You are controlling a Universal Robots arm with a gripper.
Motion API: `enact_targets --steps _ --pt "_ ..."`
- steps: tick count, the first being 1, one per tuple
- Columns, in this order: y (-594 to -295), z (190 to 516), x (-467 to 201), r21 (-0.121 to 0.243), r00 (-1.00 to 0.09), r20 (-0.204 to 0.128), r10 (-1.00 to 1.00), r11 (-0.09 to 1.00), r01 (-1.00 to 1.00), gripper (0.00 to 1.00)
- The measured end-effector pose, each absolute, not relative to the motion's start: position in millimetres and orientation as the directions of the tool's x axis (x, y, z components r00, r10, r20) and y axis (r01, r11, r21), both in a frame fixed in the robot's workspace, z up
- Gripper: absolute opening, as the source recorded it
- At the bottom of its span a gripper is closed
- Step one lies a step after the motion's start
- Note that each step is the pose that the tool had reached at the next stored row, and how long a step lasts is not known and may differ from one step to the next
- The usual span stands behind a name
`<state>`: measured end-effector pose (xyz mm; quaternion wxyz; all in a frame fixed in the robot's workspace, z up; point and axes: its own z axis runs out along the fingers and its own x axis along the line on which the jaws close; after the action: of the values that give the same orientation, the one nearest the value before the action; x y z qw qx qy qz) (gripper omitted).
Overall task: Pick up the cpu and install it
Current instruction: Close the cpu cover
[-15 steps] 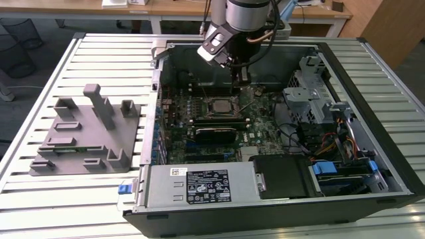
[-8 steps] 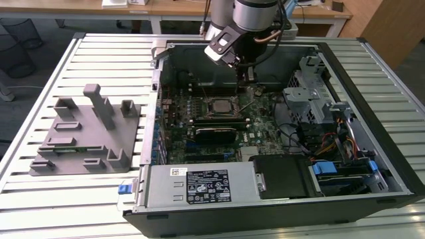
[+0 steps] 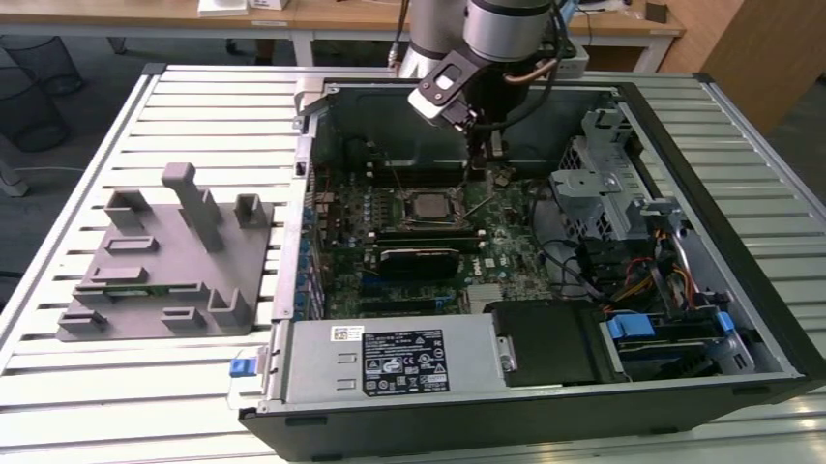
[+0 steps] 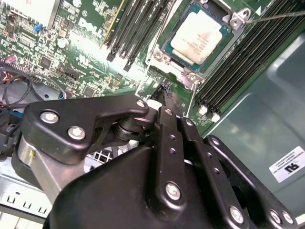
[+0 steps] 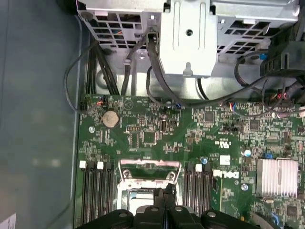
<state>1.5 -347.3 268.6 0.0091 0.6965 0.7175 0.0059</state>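
Hand (image 4: 167, 94) near pale silver square cpu (image 4: 199, 36), socketed.

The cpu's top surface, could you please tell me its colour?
Pale silver-white; the cpu shows best in the second wrist view.

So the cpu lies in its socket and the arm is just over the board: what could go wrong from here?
The gripper hangs close to the socket; its jaws, which look shut, could bump the cpu or the memory slots beside it.
The thin socket lever seems raised, so the cpu may not be clamped and a nudge might shift it.
Loose black cables could catch the arm.
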Motion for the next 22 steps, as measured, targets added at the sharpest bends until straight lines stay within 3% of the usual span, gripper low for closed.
enact_targets --steps 22 --pt "-340 263 21 0.012 -0.030 0.001 1.000 0.030 0.999 0.11"
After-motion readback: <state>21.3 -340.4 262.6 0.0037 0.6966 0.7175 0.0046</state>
